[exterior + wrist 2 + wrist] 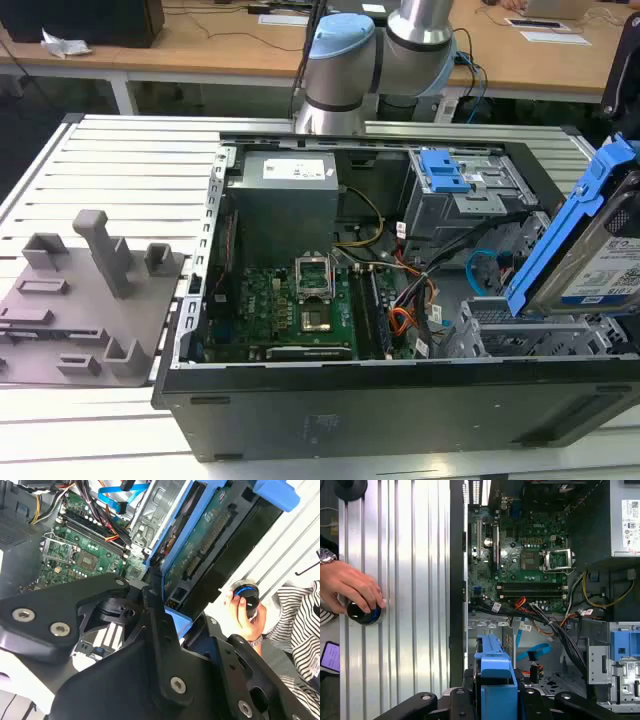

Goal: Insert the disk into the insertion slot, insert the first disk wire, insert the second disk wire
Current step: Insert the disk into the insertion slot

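Above the perforated slot (520, 338) tilts the blue-framed disk (606, 258).

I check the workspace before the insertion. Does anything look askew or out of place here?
The disk is steeply tilted above the insertion slot, not in it, clamped in the jaws of the gripper. Also, a person's hand rests on a round black knob on the table beside the computer case.

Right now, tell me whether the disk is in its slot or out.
Out: the disk sits tilted above the insertion slot, clamped in the gripper.
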Robot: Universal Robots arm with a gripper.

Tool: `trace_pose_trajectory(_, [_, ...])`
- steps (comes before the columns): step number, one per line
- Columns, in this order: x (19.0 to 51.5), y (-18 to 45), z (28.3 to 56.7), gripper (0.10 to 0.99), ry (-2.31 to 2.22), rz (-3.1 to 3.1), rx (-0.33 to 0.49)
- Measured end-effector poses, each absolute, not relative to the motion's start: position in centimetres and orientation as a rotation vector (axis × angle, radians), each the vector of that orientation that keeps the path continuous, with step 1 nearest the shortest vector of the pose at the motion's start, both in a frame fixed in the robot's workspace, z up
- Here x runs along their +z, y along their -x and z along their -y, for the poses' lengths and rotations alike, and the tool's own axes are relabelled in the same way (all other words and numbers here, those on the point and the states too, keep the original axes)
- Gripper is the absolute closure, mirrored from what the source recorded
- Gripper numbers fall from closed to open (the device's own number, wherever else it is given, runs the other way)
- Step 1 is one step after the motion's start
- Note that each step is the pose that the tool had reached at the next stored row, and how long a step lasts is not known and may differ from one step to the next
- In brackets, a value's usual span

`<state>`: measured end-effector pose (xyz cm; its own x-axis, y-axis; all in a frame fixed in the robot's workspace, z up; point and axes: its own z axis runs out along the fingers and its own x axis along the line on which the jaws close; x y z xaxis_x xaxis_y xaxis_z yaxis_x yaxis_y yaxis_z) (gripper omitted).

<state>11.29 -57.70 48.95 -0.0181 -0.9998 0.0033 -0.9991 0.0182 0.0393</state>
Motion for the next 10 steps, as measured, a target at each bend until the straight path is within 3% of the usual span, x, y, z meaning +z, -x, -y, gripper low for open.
trace_pose_trajectory(10, [47.4,-11.3,57.7,0.722,-2.18,2.22,-0.04])
